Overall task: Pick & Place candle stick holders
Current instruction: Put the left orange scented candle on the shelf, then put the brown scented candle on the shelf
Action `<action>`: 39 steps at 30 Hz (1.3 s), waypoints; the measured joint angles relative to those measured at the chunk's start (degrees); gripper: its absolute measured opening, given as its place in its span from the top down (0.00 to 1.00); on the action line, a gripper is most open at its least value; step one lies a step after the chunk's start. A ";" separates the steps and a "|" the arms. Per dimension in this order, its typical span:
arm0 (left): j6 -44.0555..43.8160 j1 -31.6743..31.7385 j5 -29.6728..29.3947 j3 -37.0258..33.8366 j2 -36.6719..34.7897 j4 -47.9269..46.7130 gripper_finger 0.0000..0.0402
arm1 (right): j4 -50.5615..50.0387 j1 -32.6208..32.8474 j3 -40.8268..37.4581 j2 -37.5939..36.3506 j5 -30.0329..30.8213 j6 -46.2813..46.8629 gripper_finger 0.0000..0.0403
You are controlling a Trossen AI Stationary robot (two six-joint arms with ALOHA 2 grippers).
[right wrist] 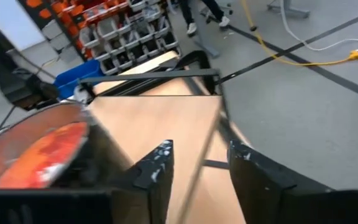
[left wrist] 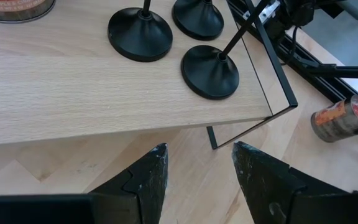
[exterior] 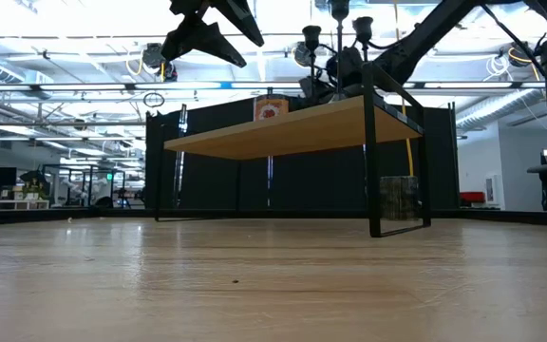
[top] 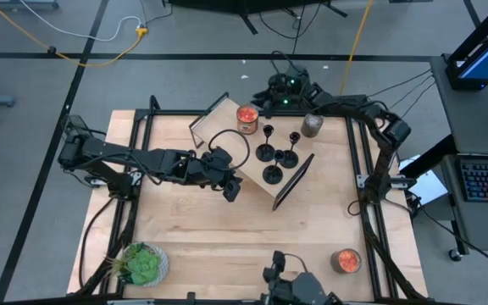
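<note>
Overall, worktop: pale wood worktop [top: 227, 237] inside a black frame, seen from above with both arms over it.
Raised shelf: small wooden shelf [top: 244, 157] on black wire legs, standing on the worktop's far middle; it carries the task's things.
Left arm: reaches in from the left edge, its forearm lying across the worktop toward the shelf.
Right arm: comes over the far right corner and bends back toward the shelf's far end.
Plant: green succulent in a pot [top: 142, 264] at the near left corner, well apart from the shelf.
Jars: orange-topped jar [top: 246, 118] on the shelf's far end; a 2nd orange-topped jar [top: 345, 260] on the worktop near the right front; a grey jar [top: 312, 125] just beside the shelf's far right.
Candle stick holders: 3 matte-black candle stick holders [top: 275, 155] stand upright on the shelf in a tight cluster near its right edge; the left wrist view shows their 3 round bases close together, with thin stems rising.
Left pincer: left pincer [left wrist: 197, 165] hovers at the shelf's near edge, facing the holders, fingers partly apart and holding nothing.
Right pincer: right pincer [right wrist: 199, 162] sits at the shelf's far end beside the orange-topped jar, fingers with a gap between them and nothing gripped.
</note>
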 joint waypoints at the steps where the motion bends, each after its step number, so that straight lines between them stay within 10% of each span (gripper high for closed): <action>1: 0.02 -0.01 0.00 0.00 0.00 0.00 0.53 | -0.05 0.53 0.02 0.00 0.00 0.02 0.65; 26: -0.02 -0.01 1.40 0.00 0.00 0.02 0.53 | 0.40 6.09 0.02 -0.13 1.78 -1.70 0.70; 39: -1.13 -1.01 1.53 0.00 0.00 0.09 0.53 | -15.08 0.06 0.02 -12.15 23.06 -15.79 0.70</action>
